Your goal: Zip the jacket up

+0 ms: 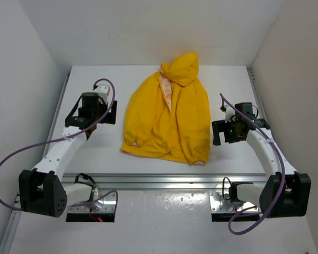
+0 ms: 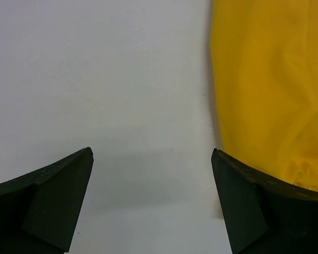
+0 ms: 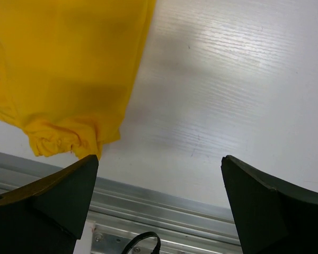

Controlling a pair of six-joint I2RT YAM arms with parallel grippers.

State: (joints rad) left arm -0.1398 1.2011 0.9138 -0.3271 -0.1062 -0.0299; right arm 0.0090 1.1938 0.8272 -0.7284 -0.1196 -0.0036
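The bright yellow hooded jacket (image 1: 167, 116) lies flat mid-table, hood at the far end, hem and gathered cuffs toward the near edge. A strip of pale orange-and-white lining (image 1: 166, 91) shows along the open front near the collar. My left gripper (image 1: 109, 112) hovers open and empty just left of the jacket; the jacket's edge (image 2: 270, 90) fills the right of the left wrist view. My right gripper (image 1: 220, 133) hovers open and empty just right of the jacket. A gathered cuff (image 3: 61, 138) shows at the lower left of the right wrist view.
The white table (image 1: 95, 153) is bounded by white walls on three sides. An aluminium rail (image 1: 164, 181) runs along the near edge; it also shows in the right wrist view (image 3: 164, 203). Purple cables loop from both arms.
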